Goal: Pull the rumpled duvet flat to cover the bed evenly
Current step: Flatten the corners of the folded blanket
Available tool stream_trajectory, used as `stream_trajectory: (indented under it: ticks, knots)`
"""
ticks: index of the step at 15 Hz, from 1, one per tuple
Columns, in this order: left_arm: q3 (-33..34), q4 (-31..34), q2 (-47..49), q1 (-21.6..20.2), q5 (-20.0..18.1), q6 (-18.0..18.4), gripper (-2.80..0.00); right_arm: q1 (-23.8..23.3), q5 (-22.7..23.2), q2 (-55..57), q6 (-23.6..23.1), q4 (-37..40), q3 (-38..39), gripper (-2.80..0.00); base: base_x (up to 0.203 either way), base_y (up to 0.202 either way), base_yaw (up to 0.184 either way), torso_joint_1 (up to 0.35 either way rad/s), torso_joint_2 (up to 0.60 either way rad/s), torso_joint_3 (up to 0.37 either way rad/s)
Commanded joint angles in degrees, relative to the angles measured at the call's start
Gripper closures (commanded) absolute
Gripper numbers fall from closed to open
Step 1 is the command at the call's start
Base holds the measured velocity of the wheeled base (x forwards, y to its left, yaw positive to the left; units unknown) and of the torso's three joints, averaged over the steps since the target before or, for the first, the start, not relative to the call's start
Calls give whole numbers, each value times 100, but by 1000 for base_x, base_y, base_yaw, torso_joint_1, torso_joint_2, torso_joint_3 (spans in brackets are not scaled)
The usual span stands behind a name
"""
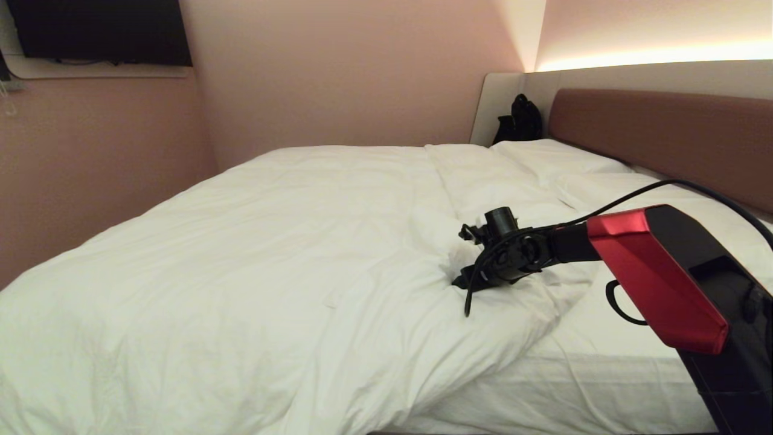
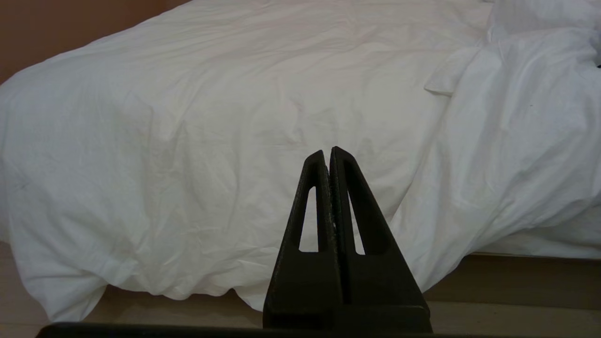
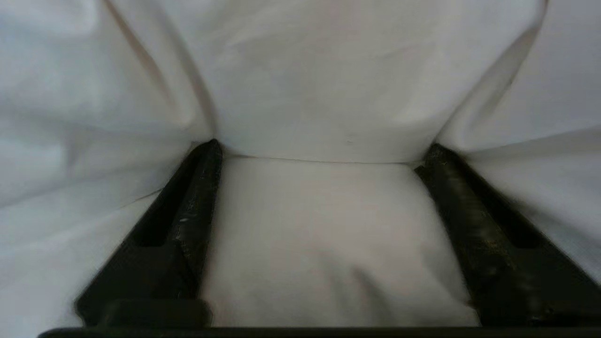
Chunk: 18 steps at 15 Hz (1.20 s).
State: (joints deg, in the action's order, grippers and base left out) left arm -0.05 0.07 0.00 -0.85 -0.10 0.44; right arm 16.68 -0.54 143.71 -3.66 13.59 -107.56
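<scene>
My right gripper (image 3: 324, 150) pressed into rumpled duvet (image 1: 241, 254), jaws spread wide, puffy fold bulging between fingers (image 3: 197, 197). Duvet lay bunched across bed (image 1: 604, 374), bare sheet beside jaws. Left gripper (image 2: 328, 155) hung low off bed's side, jaws pinched together, empty.

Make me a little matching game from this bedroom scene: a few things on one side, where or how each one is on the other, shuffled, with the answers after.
Things:
1. right end effector
2. left end effector
3. duvet
4. black bag

States or places:
A. in the far corner beside the headboard
B. shut, empty, off the side of the bed
C. rumpled, bunched short of the pillows
D. open, pressed into white fabric

Pairs: 1-D, 2-B, 3-C, 4-A
</scene>
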Motion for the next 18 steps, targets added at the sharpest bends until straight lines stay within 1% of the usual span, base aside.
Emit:
stream_trajectory:
  ticks: [1,11,15,18]
  knots:
    - [5,1,0,-3,1,0,0,2,1,34,-3,12,-2,0,0,0,0,0,0,0]
    - [5,1,0,-3,1,0,0,2,-3,-176,24,20,60,0,0,0,0,0,0,0]
    - [5,1,0,-3,1,0,0,2,5,-542,24,8,333,0,0,0,0,0,0,0]
    - [5,1,0,-3,1,0,0,2,10,-1220,7,3,786,0,0,0,0,0,0,0]
